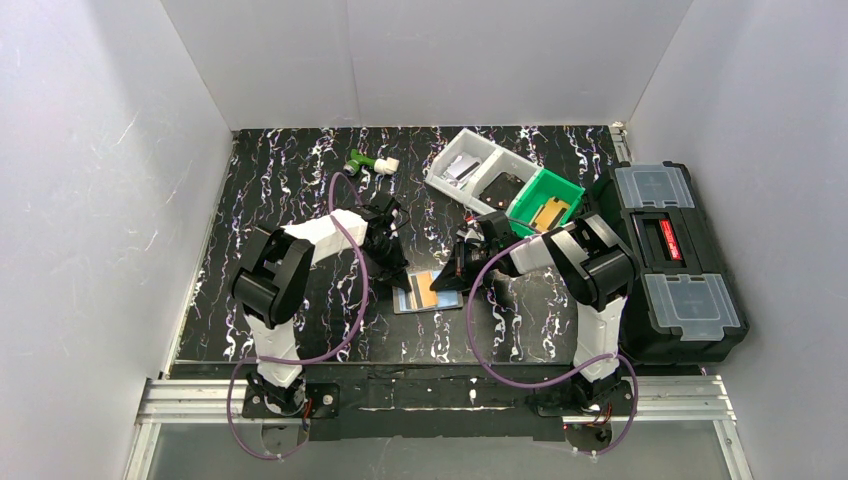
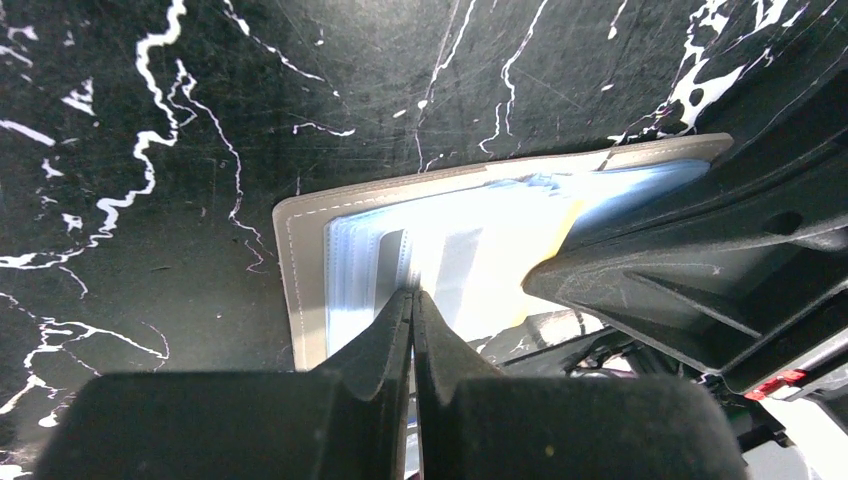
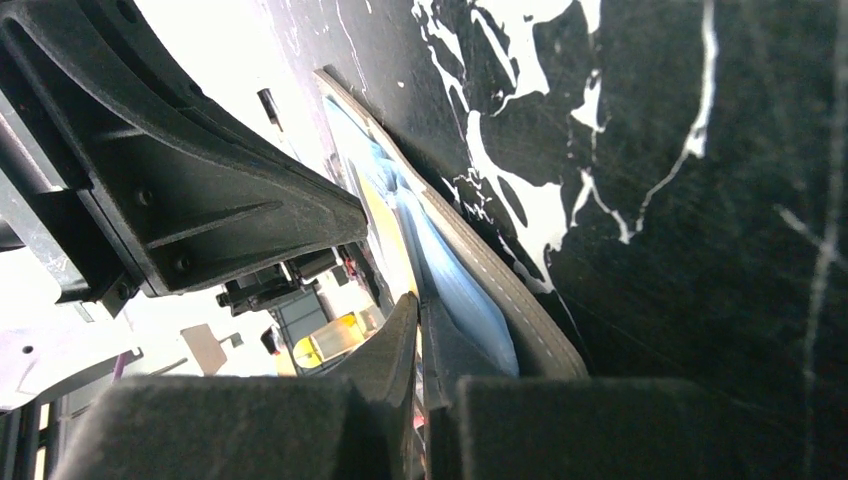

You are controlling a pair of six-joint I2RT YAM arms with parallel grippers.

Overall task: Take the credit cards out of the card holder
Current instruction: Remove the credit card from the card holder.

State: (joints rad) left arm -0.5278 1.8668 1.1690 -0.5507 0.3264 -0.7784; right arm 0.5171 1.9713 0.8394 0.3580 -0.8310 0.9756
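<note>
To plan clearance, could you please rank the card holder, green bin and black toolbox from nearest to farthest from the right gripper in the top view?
1. Card holder: at the tips of the right gripper, mid-table.
2. Green bin: farther back, to its right.
3. Black toolbox: farthest, at the far right.
</note>
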